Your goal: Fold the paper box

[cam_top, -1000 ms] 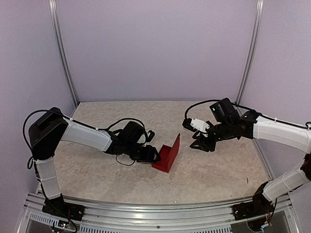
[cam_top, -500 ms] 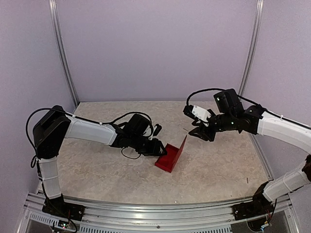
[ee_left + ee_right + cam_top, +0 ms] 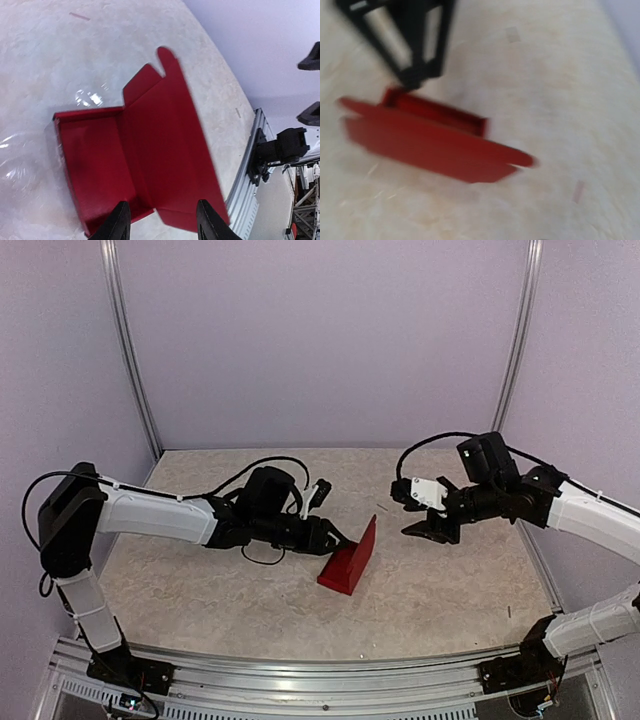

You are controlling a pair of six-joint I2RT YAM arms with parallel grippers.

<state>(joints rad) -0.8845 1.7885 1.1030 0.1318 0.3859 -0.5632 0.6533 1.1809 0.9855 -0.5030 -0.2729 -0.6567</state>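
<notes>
The red paper box (image 3: pixel 345 568) (image 3: pixel 150 150) (image 3: pixel 435 145) sits near the middle of the bench (image 3: pixel 200 580), partly folded, with 1 wide panel (image 3: pixel 366 540) standing tilted on its right side. The left pincer (image 3: pixel 335 536) (image 3: pixel 160 222) is by the box, its 2 fingers (image 3: pixel 118 222) open; I cannot tell whether they touch it. The right pincer (image 3: pixel 408 512) hangs open and empty, apart from the box.
</notes>
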